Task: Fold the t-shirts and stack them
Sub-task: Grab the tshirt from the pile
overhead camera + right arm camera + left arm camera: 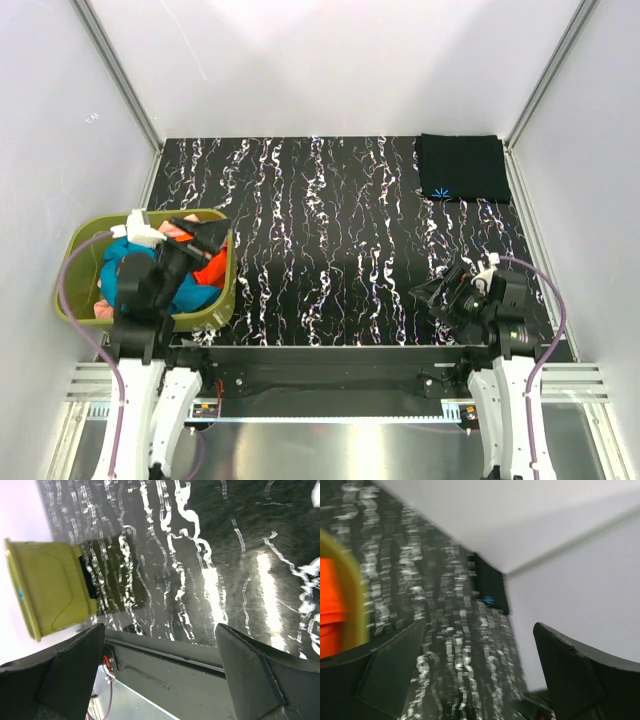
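The jaws of the left gripper [479, 667] are being held apart with nothing between them, just above the olive-green basket [228, 285] at the left edge of the bench [330, 230]. Its wrist view is coming out blurred. The orange t-shirt [212, 268] is lying uppermost in that basket, close beneath the fingers, with the teal t-shirt [112, 275] and a pink one [102, 310] bundled beside it.

The jaws of the right gripper [160, 665] are likewise being held released and empty, low over the near right corner and pointing across the bench. One black t-shirt [462, 167], its light-blue mark [440, 192] showing, is lying folded at the far right corner.

The step in hand is being judged as fetching the next shirt. It would be done best with the jaws lowered onto a raised fold of the orange cloth alone, closed there, and lifted straight up, so that neither the neighbouring shirts nor the basket are dragged along.
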You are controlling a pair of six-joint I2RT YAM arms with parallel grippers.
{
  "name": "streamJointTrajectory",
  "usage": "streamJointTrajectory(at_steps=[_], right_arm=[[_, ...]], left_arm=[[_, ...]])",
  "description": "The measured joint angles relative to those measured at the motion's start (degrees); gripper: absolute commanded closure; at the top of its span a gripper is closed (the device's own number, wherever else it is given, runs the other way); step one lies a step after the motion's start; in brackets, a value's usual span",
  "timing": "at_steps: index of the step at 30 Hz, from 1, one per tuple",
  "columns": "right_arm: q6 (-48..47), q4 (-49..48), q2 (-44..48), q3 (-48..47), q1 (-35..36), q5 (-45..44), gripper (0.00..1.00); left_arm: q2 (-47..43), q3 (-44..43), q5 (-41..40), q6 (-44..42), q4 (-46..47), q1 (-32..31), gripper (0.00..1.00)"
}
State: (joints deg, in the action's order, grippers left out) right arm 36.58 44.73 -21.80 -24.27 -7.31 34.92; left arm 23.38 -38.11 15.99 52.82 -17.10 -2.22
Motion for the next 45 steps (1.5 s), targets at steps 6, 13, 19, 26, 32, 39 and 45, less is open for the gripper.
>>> streamJointTrajectory(at_steps=[6, 13, 19, 26, 32, 39, 45], right_arm=[[-1.4, 0.55, -6.78, -6.49, 0.22, -2.6, 0.0], [-4.42, 2.99, -14.19, -17.35, 1.7, -6.51, 0.0], [-6.67, 7.23, -23.87, -24.68, 2.12, -6.21, 0.0], [-12.17, 10.91, -32.46, -35.87, 2.54, -2.73, 0.0], [-10.86, 9.6, -33.64, -36.83, 2.82, 0.37, 0.01], [-10.88, 9.62, -37.59, -37.05, 3.56, 0.57, 0.0], [-11.17, 10.25, -37.77, -37.81, 4.96, 0.26, 0.02]], left_arm=[[17.03, -12.92, -11.56, -3.93, -21.4, 0.35, 0.01], [29.68, -27.63, -19.15, -11.04, -33.79, 2.14, 0.01], [40.0, -32.11, -22.73, -10.86, -39.47, 6.93, 0.01], [47.45, -35.21, -27.47, -7.98, -46.29, 9.88, 0.03], [49.46, -35.39, -23.85, -8.68, -43.6, 12.76, 0.18], [51.78, -30.32, -14.88, -8.81, -37.22, 12.74, 0.17], [57.16, -28.41, -9.77, -8.09, -33.44, 12.74, 0.62]])
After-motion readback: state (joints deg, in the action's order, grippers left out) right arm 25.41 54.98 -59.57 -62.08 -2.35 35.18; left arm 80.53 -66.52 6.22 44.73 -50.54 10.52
